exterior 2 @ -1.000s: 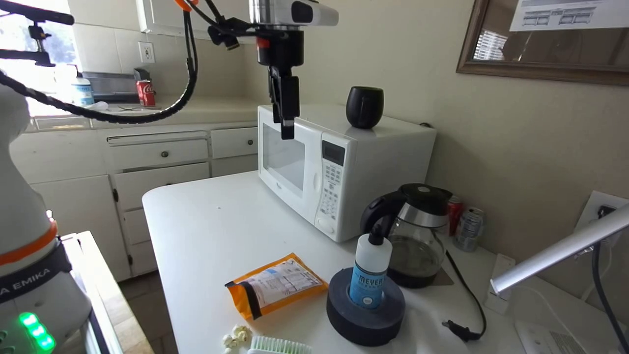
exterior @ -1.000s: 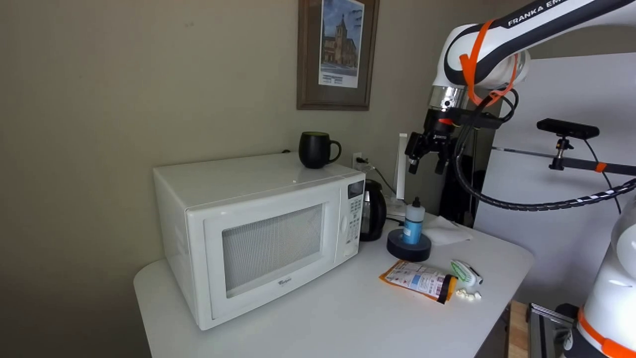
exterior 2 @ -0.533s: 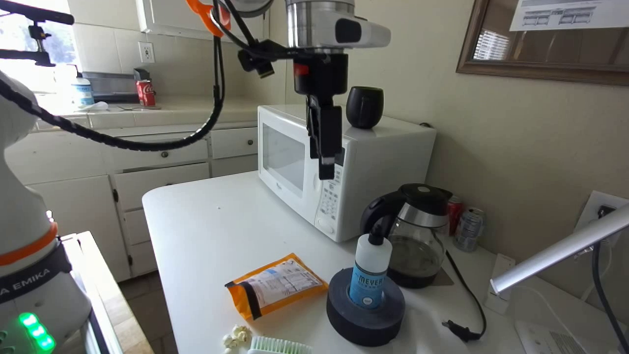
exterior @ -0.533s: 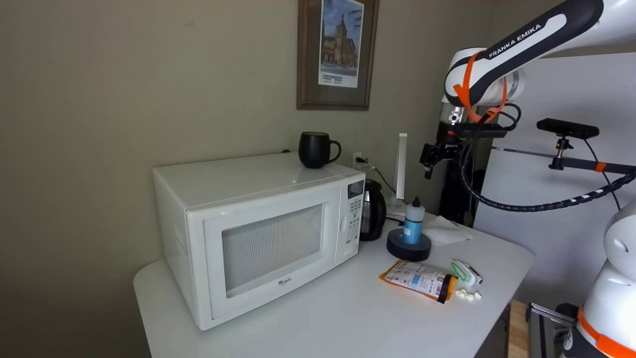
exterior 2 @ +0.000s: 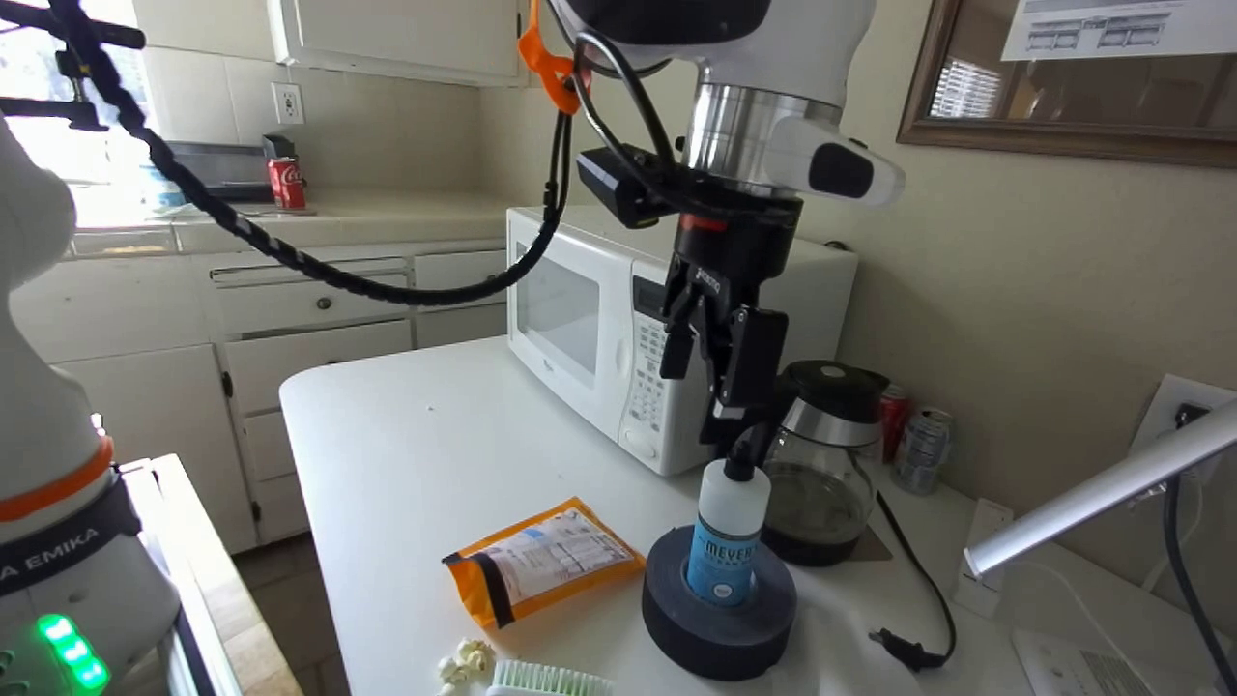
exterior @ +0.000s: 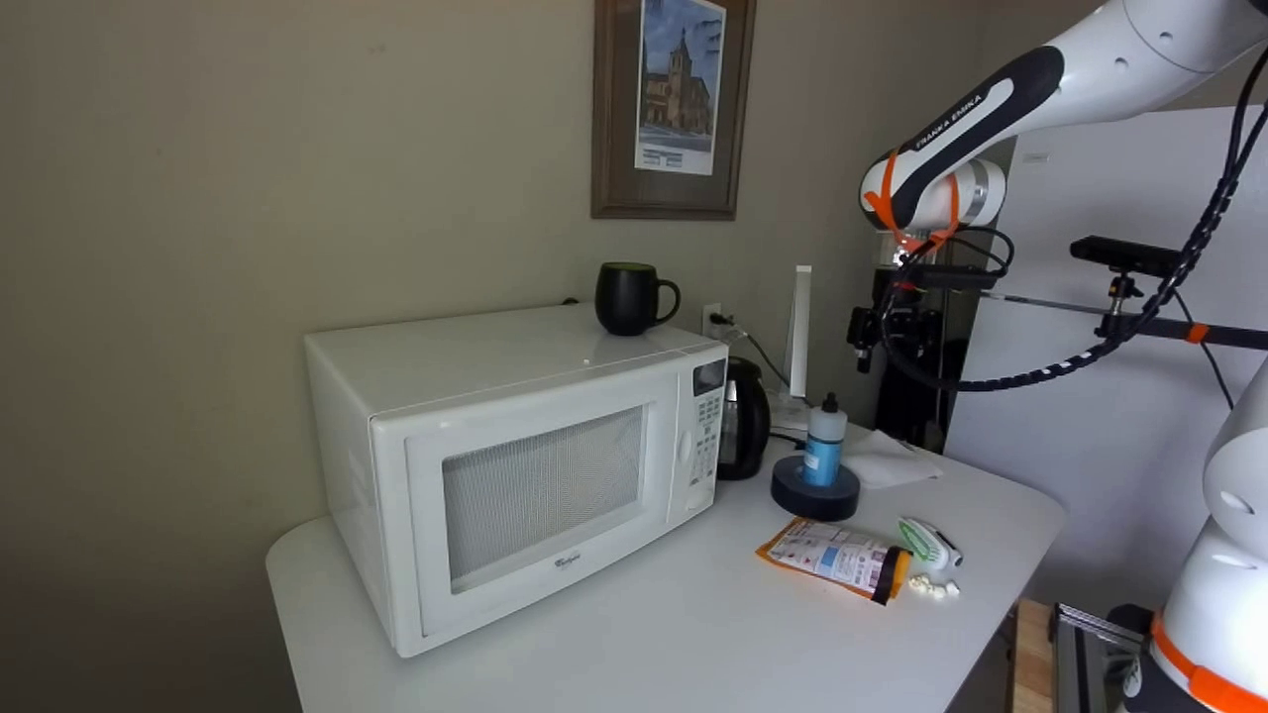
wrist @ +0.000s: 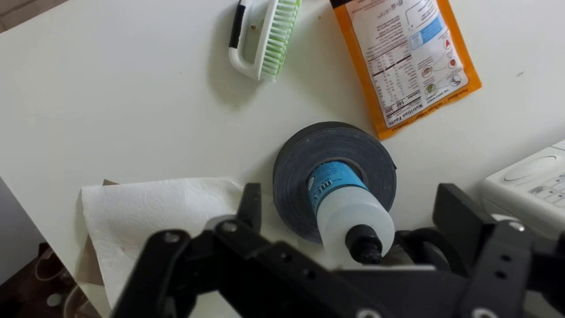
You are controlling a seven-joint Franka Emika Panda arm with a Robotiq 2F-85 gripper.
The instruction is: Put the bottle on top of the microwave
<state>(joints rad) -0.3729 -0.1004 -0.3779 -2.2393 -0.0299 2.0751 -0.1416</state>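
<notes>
The bottle [exterior: 824, 451] stands upright in the hole of a dark tape roll [exterior: 814, 500]. It has a light blue label, a whitish upper part and a black nozzle, and shows in an exterior view [exterior 2: 732, 522] and in the wrist view [wrist: 353, 207]. The white microwave [exterior: 515, 366] sits on the table; its control panel faces the bottle side, also in an exterior view [exterior 2: 580, 300]. My gripper [wrist: 348, 194] is open and empty. In the wrist view the bottle lies between the fingers [exterior 2: 705, 396], which are above it and not touching it. It also shows in an exterior view.
A black mug [exterior: 626, 299] stands on the microwave's top near the panel side. A glass kettle [exterior 2: 821, 483] stands close behind the bottle, beside the microwave. An orange packet [wrist: 406, 62], a brush [wrist: 269, 44] and a paper towel [wrist: 167, 212] lie around the tape roll.
My gripper has come down and over toward the bottle, and the wrist has turned. The fingers stay open. The bottle, tape roll, mug and microwave have not moved.
</notes>
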